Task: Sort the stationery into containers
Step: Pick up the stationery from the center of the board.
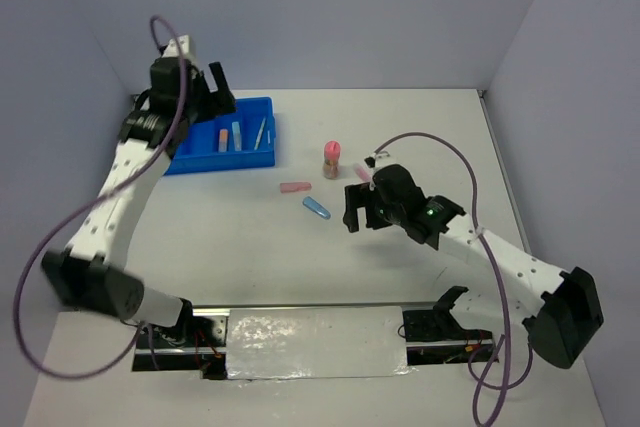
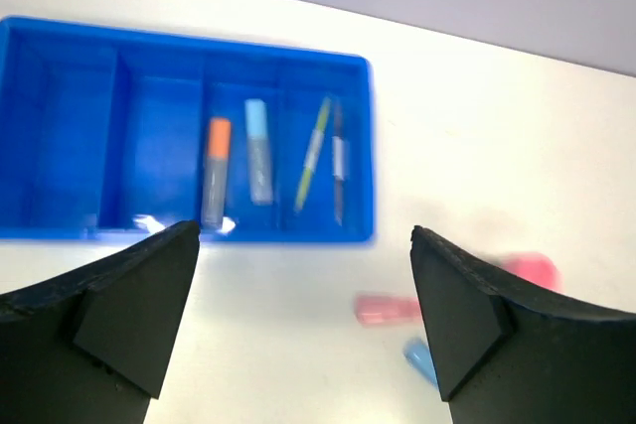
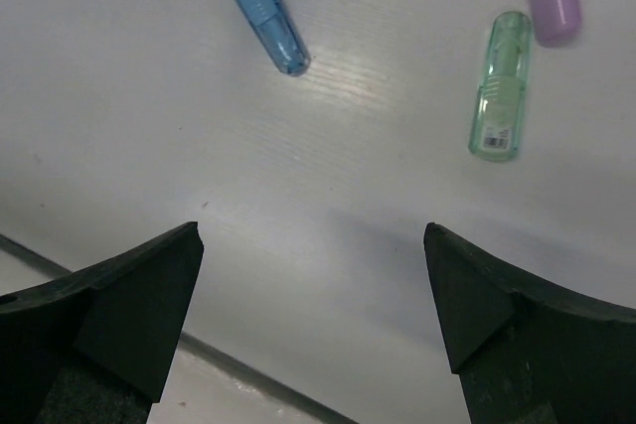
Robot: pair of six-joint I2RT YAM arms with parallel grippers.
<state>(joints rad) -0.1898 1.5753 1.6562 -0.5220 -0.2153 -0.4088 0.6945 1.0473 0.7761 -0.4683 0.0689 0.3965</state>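
My left arm (image 1: 112,187) and right arm (image 1: 505,255) were white links with black joints and black bases. A purple cable (image 1: 428,136) looped along each. My fingers (image 2: 129,315) were matte black wedges; a green light (image 1: 432,212) glowed on my right wrist.

Glossy blue plastic tray (image 2: 60,116)

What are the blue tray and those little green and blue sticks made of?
The bright blue divided tray looks like glossy moulded plastic: light glints off its floor. The short green stick and short blue stick seem to be translucent plastic, as the pale table shows faintly through them. The green one bears a printed label.
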